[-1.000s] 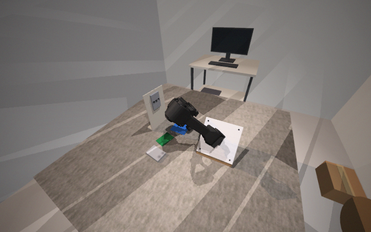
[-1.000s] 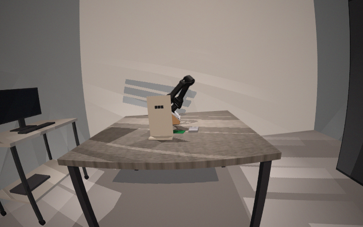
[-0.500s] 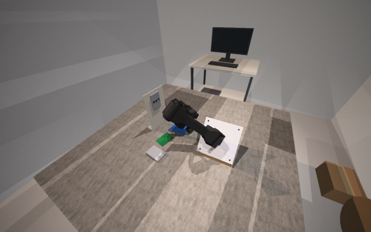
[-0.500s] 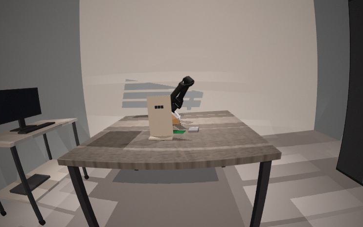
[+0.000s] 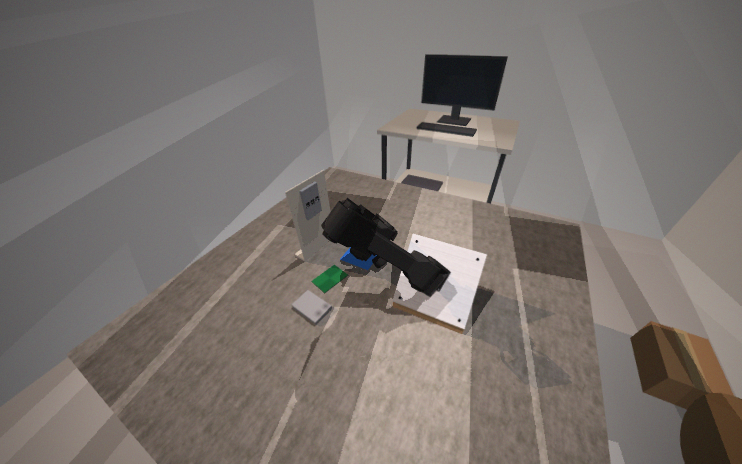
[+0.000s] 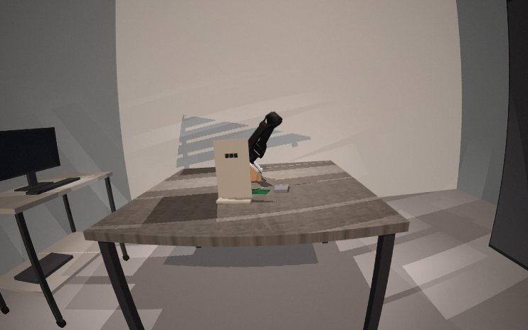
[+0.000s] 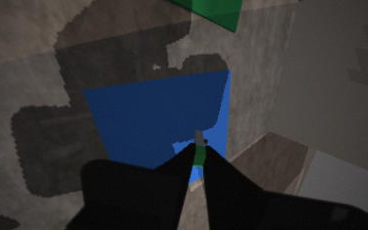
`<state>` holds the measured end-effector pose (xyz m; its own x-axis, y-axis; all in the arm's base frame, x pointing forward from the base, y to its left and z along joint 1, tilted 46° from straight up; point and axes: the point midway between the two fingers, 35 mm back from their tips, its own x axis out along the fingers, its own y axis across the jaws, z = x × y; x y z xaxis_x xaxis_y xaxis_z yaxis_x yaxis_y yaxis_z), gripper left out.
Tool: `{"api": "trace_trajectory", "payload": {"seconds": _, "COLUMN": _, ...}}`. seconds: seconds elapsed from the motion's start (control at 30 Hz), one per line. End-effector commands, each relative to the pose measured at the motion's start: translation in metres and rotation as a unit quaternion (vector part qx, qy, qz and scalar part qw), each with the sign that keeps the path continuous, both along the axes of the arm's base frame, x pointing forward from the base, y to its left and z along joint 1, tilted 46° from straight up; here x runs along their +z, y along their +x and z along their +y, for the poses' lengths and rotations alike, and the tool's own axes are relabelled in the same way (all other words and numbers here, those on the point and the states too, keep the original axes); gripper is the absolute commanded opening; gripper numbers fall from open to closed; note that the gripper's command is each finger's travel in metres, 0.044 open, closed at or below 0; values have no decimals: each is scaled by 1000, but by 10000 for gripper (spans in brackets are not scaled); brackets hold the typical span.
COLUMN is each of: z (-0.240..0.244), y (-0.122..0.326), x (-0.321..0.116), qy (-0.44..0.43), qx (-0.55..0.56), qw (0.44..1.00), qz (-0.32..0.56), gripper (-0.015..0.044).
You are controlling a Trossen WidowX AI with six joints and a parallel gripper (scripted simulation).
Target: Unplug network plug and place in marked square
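Gripper [image 5: 362, 252] [image 7: 199, 149] holds the plug [image 7: 200, 157], already unplugged, over the blue square [image 5: 356, 259] [image 7: 153, 119]; carrying seems in hand, and next, if this square is right, comes careful lowering.

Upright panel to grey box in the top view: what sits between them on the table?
The green patch lies partly between them; the top view shows it.

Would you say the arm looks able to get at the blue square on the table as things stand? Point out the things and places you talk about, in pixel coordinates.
Probably yes: the gripper [image 7: 199, 149] hangs over the blue square [image 5: 356, 258] [image 7: 158, 119], with nothing visible between them except the held plug [image 7: 199, 156].
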<state>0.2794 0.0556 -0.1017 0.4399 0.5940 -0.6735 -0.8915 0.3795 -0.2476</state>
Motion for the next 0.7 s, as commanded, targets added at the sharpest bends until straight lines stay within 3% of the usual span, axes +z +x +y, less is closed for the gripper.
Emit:
{"api": "trace_trajectory", "payload": {"seconds": 0.0, "z": 1, "y": -1, "x": -2, "qy": -1, "qx": -3, "qw": 1000, "qz": 3, "gripper": 0}}
{"api": "trace_trajectory", "payload": {"seconds": 0.23, "z": 1, "y": 0, "x": 0, "qy": 0, "qx": 0, "qw": 1000, "qz": 0, "gripper": 0}}
{"api": "trace_trajectory", "payload": {"seconds": 0.43, "z": 1, "y": 0, "x": 0, "qy": 0, "qx": 0, "qw": 1000, "qz": 0, "gripper": 156}}
{"api": "trace_trajectory", "payload": {"seconds": 0.67, "z": 0, "y": 0, "x": 1, "qy": 0, "qx": 0, "qw": 1000, "qz": 0, "gripper": 156}}
